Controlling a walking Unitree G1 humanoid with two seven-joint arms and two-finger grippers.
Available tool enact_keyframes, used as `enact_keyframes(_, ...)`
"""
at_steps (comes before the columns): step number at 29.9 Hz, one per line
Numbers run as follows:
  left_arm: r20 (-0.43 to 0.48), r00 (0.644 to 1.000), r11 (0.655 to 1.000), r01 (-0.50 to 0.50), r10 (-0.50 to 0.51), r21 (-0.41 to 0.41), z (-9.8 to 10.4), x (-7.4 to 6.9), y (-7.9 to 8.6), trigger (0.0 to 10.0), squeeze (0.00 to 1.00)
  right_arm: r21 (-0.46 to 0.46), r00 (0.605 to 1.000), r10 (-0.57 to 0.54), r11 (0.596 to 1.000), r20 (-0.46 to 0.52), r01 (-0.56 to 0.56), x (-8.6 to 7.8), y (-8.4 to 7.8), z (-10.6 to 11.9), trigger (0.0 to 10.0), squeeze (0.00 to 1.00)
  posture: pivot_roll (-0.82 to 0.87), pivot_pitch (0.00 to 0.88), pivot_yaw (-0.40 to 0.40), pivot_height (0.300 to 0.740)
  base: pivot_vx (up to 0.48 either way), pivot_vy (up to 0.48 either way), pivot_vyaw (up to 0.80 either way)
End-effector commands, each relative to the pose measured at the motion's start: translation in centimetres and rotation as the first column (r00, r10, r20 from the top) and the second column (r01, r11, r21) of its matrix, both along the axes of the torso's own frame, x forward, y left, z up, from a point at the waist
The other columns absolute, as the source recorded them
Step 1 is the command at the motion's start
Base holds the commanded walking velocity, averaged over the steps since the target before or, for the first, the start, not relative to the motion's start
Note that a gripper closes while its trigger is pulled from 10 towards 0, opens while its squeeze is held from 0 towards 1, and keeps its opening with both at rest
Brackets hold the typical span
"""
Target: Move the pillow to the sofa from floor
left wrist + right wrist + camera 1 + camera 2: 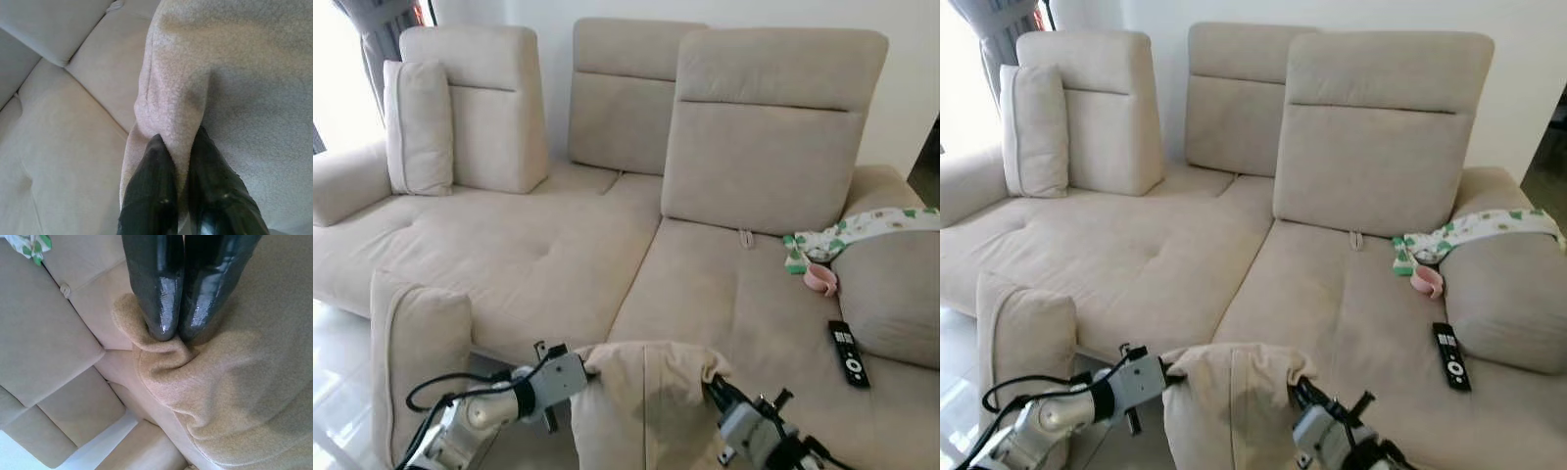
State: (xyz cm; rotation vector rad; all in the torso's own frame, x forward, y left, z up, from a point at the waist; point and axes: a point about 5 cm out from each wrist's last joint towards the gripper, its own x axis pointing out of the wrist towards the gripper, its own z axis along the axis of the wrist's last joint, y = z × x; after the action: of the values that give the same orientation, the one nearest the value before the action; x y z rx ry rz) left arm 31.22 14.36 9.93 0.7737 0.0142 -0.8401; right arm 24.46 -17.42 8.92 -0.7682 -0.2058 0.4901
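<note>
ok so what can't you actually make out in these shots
- Lower part of the held pillow: cut off by the bottom edge in the left eye view.
- Buttons on the remote: too small to read.
- Pink object on the seat: beside the patterned cloth, but I cannot identify it.
- Fabric inside the left gripper and right gripper: hidden by the fingers.

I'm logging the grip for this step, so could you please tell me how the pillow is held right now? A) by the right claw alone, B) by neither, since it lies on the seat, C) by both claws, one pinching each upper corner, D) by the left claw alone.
C: the left claw and the right claw each pinch a fold of the pillow, held up before the sofa.
</note>
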Motion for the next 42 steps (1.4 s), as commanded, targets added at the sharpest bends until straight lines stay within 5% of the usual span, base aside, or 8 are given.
enact_keyframes(1,0.078,0.996,0.998,0.039,-0.036,-0.04,1.4,0.3,-0.8,10.0,0.0,0.021,0.998,0.045,0.999,0.043,-0.046,0.2,1.1,1.0,10.0,0.0,0.14,0.005,0.002,0.633,0.0,0.0,0.0)
enact_keyframes(42,0.153,0.986,0.99,0.079,-0.06,-0.119,2.1,1.1,-2.0,10.0,0.0,0.081,0.994,0.014,0.996,0.113,-0.023,0.4,2.3,3.2,10.0,0.0,0.11,0.0,0.003,0.74,0.0,0.0,0.0)
